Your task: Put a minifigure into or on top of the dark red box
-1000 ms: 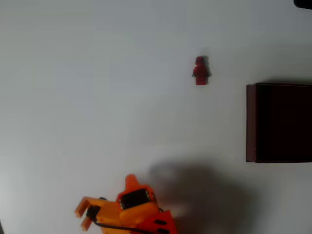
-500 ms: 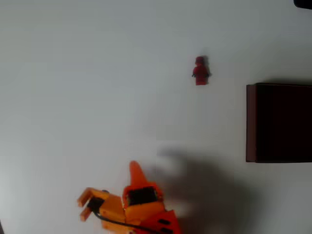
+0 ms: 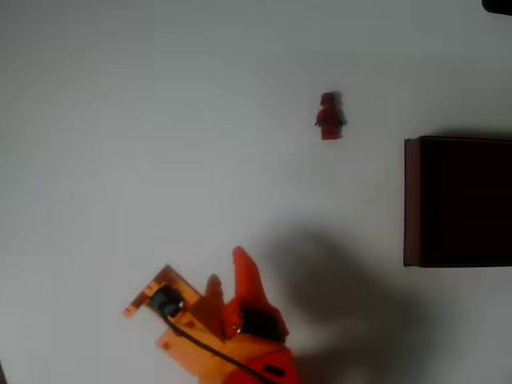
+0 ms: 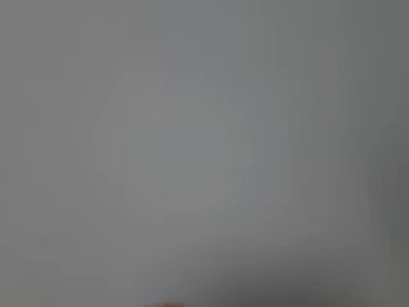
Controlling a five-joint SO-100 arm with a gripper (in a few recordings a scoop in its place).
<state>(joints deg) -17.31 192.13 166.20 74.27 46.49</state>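
Overhead view: the orange hand (image 3: 228, 284) sits at the lower edge of the white table (image 3: 120, 144), its two fingers seemingly parted and holding nothing, though the blur leaves this uncertain. The minifigure (image 3: 329, 117) lies well apart from it, higher on the table. The dark red box (image 3: 458, 202) rests at the right edge, near the minifigure but not touching it.

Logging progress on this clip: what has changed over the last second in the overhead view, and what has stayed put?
The gripper has turned and moved up the picture, its tip now pointing up and slightly left, still well short of the minifigure. It has taken hold of nothing. The minifigure stays where it was on the table, apart from the dark red box, which has not moved either.
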